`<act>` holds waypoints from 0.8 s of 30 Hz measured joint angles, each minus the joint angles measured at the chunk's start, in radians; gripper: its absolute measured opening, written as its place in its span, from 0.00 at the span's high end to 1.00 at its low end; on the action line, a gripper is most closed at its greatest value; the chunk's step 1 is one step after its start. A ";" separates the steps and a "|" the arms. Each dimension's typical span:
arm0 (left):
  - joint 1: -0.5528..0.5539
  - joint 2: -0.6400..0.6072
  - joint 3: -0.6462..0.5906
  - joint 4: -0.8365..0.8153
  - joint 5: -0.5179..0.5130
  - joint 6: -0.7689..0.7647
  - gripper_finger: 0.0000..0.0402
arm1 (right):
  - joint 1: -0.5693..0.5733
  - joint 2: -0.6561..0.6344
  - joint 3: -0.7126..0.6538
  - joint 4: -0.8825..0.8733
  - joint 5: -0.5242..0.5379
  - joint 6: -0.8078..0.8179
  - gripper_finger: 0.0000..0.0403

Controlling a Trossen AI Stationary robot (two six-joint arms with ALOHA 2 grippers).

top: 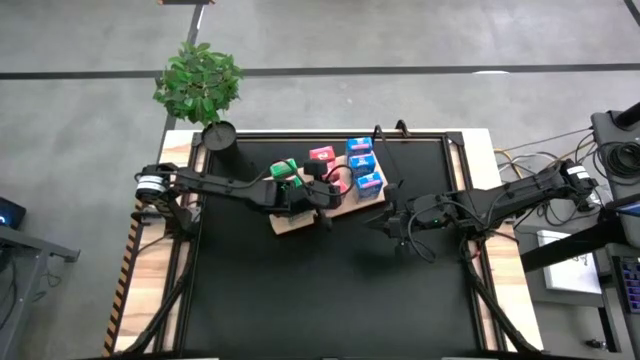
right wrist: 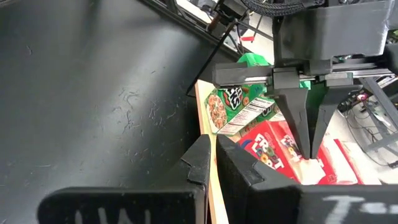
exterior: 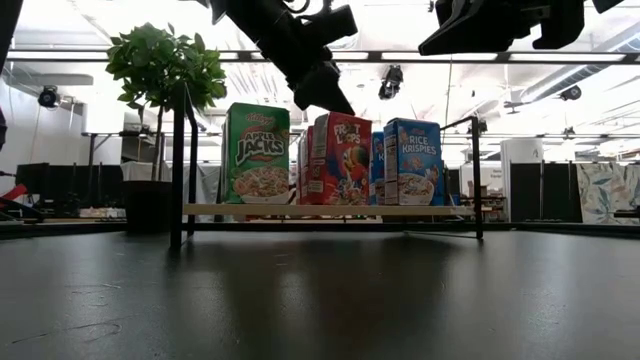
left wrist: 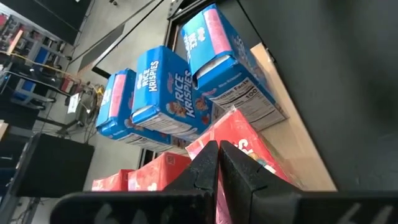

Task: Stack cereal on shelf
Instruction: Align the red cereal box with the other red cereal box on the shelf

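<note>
Light-wood grain marks the shelf (top: 352, 208), a flat board held above the black mat (top: 330, 290) on a black metal frame, and everything here is placed from it. Nearest the low camera, at the board's front edge, stand the cereal boxes: a green Apple Jacks box (exterior: 256, 154), a red Froot Loops box (exterior: 346, 160) beside it, a blue Rice Krispies box (exterior: 414, 161) next along, with more boxes ranked behind. The left wrist view shows three blue boxes (left wrist: 166, 93) in a row toward the board's far edge. Left gripper (top: 318, 196) hangs directly above the red boxes on the board, fingers pressed together, nothing pinched, tips clear of the carton tops as far as can be told. Right gripper (top: 392, 217) sits just off the board's right-hand end over bare mat, fingers likewise pressed together and empty. Beyond the board's far left corner stands a potted plant (top: 200, 82). Handling judgement: thin printed card, light, hollow, likely to dent under a hard squeeze and to tip if nudged high up; glossy faces may slip. Best taken across the two broad faces near the upper third, with gentle closure. The stacking looks near complete.
</note>
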 joint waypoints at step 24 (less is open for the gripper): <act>0.000 0.000 0.012 -0.019 -0.007 -0.069 1.00 | 0.000 0.000 0.001 0.000 0.000 0.004 0.96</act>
